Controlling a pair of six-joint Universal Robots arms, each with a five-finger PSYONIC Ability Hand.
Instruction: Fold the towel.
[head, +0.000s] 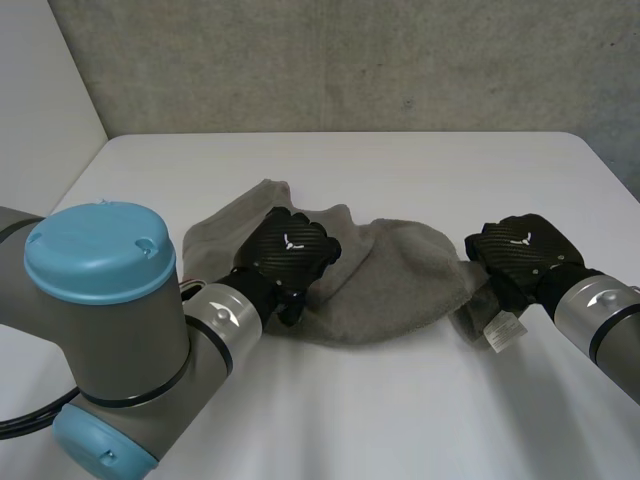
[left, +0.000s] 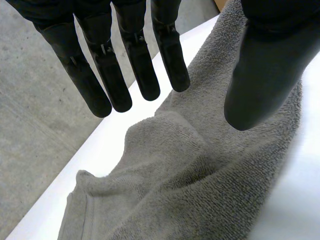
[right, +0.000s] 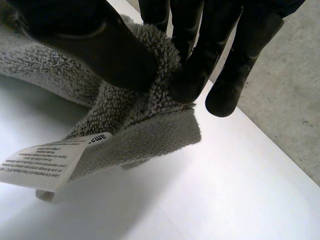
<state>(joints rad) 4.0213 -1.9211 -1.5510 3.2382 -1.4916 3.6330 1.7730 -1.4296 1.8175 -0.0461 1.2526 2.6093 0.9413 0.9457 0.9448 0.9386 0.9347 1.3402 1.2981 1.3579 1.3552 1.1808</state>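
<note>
One white table carries the grey towel, bunched mid-tabletop. Left hand over its middle, fingers straight, holding nothing. Right hand pinches the label corner; thin pinch, may slip if pulled.

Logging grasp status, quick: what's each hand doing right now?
Left hand: open, over the towel's middle.
Right hand: shut, pinching the towel's end.
</note>
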